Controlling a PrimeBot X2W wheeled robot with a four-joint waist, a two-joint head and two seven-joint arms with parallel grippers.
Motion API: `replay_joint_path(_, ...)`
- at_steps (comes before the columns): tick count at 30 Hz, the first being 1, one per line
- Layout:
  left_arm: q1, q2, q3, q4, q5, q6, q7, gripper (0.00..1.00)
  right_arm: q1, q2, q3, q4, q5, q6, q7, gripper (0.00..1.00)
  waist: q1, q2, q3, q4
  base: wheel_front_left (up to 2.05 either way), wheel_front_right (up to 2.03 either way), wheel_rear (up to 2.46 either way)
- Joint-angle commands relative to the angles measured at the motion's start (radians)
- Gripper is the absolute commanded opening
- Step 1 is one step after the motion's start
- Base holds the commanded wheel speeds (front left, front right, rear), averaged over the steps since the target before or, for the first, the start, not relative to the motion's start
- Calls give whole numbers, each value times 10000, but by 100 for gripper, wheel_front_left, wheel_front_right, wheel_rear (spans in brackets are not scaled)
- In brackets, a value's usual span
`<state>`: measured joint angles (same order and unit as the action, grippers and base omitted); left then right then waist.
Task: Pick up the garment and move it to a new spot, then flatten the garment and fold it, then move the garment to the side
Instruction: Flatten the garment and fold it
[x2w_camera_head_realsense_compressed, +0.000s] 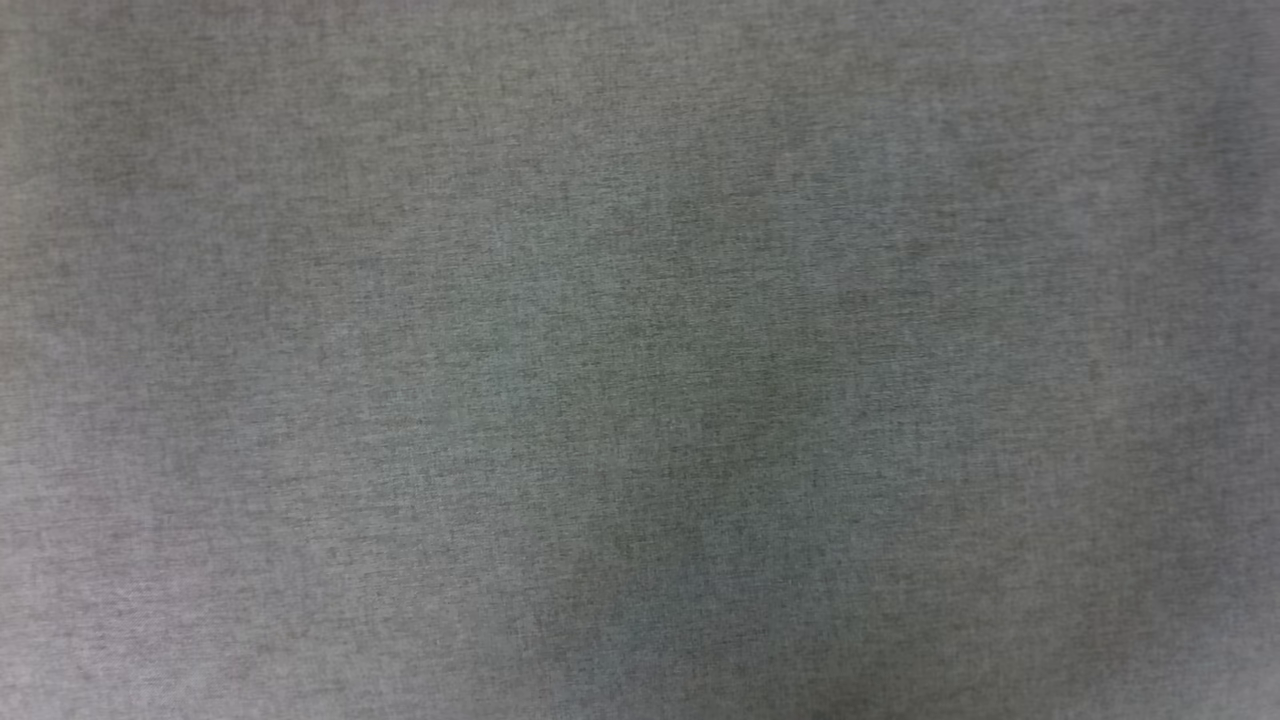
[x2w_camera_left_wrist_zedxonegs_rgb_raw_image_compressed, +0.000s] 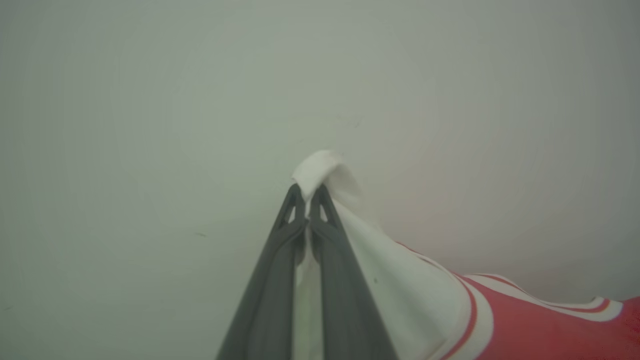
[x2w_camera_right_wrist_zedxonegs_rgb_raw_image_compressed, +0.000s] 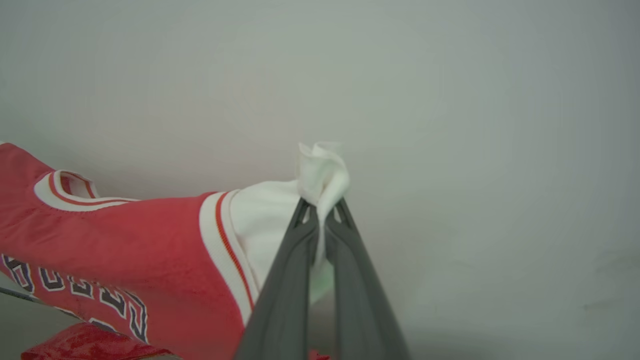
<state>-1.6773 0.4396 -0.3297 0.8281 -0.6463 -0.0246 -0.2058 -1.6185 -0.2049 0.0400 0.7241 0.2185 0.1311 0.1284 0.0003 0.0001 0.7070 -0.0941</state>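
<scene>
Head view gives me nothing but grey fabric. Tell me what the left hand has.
Observer: The left hand is shut on a white sleeve of the garment.
Operator: Now report the right hand.
Observer: The right hand is shut on bunched white cloth of it too.
Operator: Describe the rest of it.
Observer: Its red body stretches away from the right hand, black white-outlined lettering showing.
</scene>
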Motion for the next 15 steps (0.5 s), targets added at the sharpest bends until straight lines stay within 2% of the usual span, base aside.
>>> replay_joint_path(1, 256, -36, -41, 158, -64, -146, -94, 0, 116, -98, 207, 255, 180, -7, -141, 0, -3, -1, 69, 72, 0, 0, 0)
replay_joint_path(8, 1475, -153, -54, 945, -336, -619, -357, 0, 1070, -234, 1064, 1349, 903, -5, -710, 0, -3, -1, -579, 156, 0, 0, 0)
replay_joint_path(11, 3416, -385, 194, 1225, -947, -900, -544, 0, 2813, -287, 2121, 1639, 1705, -7, -975, 0, -3, -1, -1911, 279, 0, 0, 0)
replay_joint_path(15, 5226, -521, 452, 1175, -1412, -996, -588, 0, 4396, -868, 3110, 1325, 2254, -8, -841, 0, -3, -1, -3001, 514, 0, 0, 0)
